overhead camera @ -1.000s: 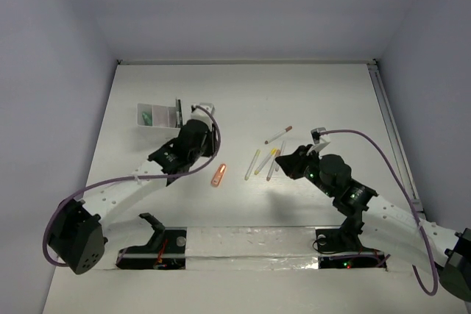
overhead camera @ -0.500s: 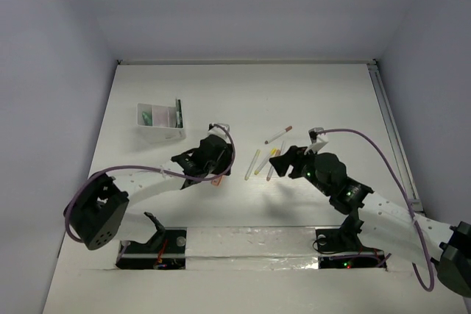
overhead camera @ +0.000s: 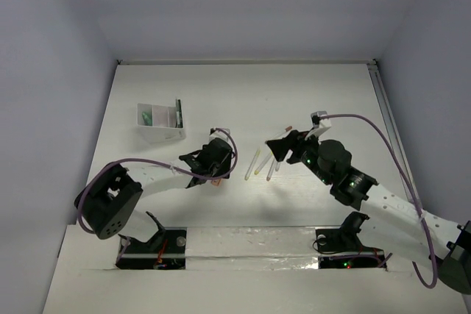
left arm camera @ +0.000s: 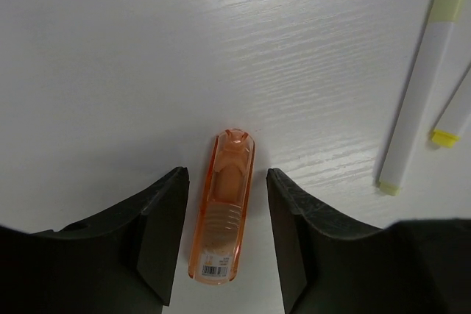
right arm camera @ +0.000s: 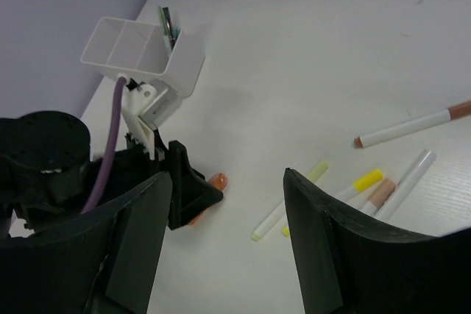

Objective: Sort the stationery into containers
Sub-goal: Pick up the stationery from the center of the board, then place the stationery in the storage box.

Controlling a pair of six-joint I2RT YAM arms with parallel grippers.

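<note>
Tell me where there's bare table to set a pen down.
Bare: the far half of the table, from the white compartment tray to the right edge. Crowded: the middle, with the left gripper around the orange marker and the right gripper beside the loose pens.

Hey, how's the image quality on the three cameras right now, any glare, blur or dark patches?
Top external: even, soft light on the white table, thin white pens barely resolved. Left wrist: sharp on the translucent orange plastic marker between the fingers of the left hand, bright sheen across the table. Right wrist: the near fingers of the right hand are featureless black.
</note>
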